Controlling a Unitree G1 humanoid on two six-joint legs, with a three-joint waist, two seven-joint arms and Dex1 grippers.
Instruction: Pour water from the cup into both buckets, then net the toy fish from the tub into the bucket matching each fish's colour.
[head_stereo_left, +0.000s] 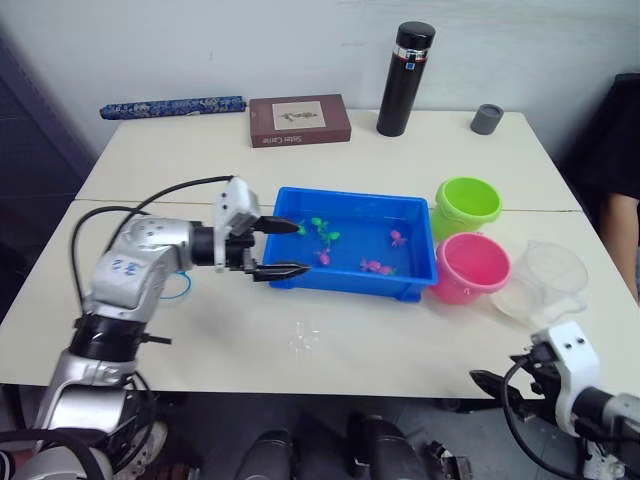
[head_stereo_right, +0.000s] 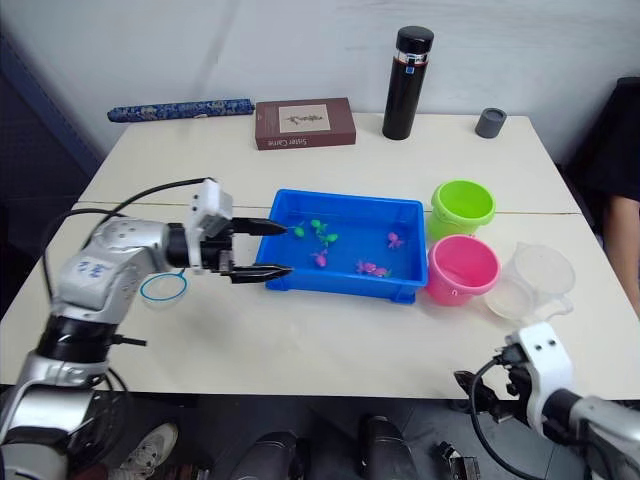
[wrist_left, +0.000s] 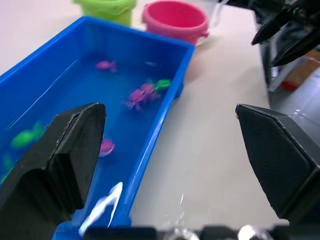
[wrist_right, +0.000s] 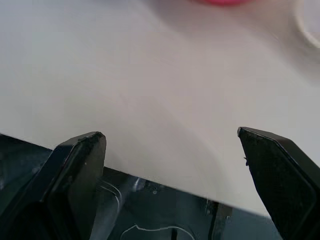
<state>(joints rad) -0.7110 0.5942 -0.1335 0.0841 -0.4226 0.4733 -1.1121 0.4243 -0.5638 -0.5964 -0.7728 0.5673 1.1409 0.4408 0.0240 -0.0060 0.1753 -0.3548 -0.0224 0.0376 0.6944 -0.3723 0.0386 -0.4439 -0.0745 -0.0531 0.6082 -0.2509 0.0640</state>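
Front counter (head_stereo_right: 330, 345) strip lies bare; tub (head_stereo_right: 345, 285), pink bucket (head_stereo_right: 462, 270) and cup (head_stereo_right: 535, 280) wall off the middle

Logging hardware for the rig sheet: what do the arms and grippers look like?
Left arm: silver-grey shells, black joints, small blue marks on the forearm, a black cable looping over it. A white wrist block leads to the left gripper with two black tapered fingers. Right gripper: same white block, black fingers, black cable.

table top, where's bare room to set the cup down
Bare: the front strip of the table before the tub, and the back stretch between the book and the tub. Crowded: the right side, where the buckets and the cup cluster.
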